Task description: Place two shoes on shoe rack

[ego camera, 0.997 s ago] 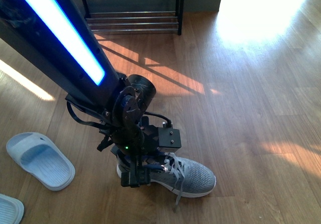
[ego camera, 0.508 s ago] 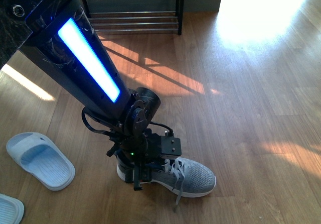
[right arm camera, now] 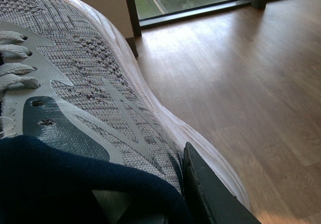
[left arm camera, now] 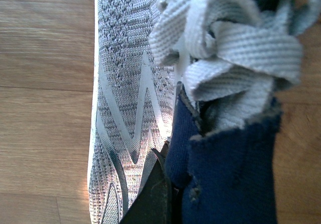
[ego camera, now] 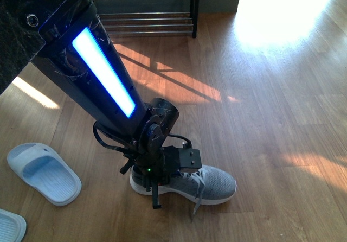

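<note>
Built around a thick, boxy, glossy black left arm link (ego camera: 65,52) with a long white-blue glowing light strip (ego camera: 103,71) down its face and a small silver screw (ego camera: 32,19) near the top. Ends in a round black joint housing (ego camera: 162,112), looped by thin black cables (ego camera: 105,139). Bears a tiny green LED (ego camera: 149,170) and a black square plate (ego camera: 190,158) with small screws. Tipped with a matte black wedge-shaped finger (left arm camera: 150,199); on the right, a dark angular finger (right arm camera: 210,194).

No word, brand name or number is legible in any view; the grey sneaker (ego camera: 212,183) shows only a pale zigzag stripe (left arm camera: 131,133) on its knit side.
</note>
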Available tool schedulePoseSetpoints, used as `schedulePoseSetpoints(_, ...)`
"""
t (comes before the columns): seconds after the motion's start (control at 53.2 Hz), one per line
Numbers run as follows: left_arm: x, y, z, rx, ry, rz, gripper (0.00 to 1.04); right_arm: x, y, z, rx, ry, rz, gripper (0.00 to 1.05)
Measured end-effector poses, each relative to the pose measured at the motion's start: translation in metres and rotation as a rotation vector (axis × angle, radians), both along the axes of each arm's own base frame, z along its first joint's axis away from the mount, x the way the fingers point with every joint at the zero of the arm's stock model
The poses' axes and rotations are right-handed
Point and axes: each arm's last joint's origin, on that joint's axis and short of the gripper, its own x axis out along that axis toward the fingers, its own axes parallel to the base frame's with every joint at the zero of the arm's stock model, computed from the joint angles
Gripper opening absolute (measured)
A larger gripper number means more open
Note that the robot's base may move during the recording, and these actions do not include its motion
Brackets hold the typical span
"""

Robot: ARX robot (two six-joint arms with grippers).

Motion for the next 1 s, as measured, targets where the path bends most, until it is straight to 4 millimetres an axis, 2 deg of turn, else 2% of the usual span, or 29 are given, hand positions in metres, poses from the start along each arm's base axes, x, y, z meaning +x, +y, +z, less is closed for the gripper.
schedulePoseSetpoints(0.169, 0.003, -0.002, 0.003, -0.049, -0.044, 0.073, 0.03, 0.0, 0.0, 0.0, 0.0, 0.0, 0.0, 0.04)
schedulePoseSetpoints(0.301, -0.001, 0.001, 0.014, -0.105, -0.082, 0.167, 0.03, 0.0, 0.0, 0.0, 0.0, 0.0, 0.0, 0.04)
schedulePoseSetpoints(0.414, -0.004, 0.005, 0.049, -0.196, -0.182, 0.288, 0.03, 0.0, 0.0, 0.0, 0.0, 0.0, 0.0, 0.04)
schedulePoseSetpoints(0.546, -0.002, 0.013, 0.108, -0.305, -0.385, 0.428, 0.03, 0.0, 0.0, 0.0, 0.0, 0.0, 0.0, 0.04)
schedulePoseSetpoints(0.64, -0.011, 0.033, 0.161, -0.368, -0.528, 0.584, 0.03, 0.0, 0.0, 0.0, 0.0, 0.0, 0.0, 0.04)
schedulePoseSetpoints(0.715, -0.025, 0.048, 0.189, -0.391, -0.591, 0.67, 0.03, 0.0, 0.0, 0.0, 0.0, 0.0, 0.0, 0.04)
schedulePoseSetpoints(0.997, -0.084, 0.082, 0.255, -0.415, -0.715, 0.826, 0.03, 0.0, 0.0, 0.0, 0.0, 0.0, 0.0, 0.04)
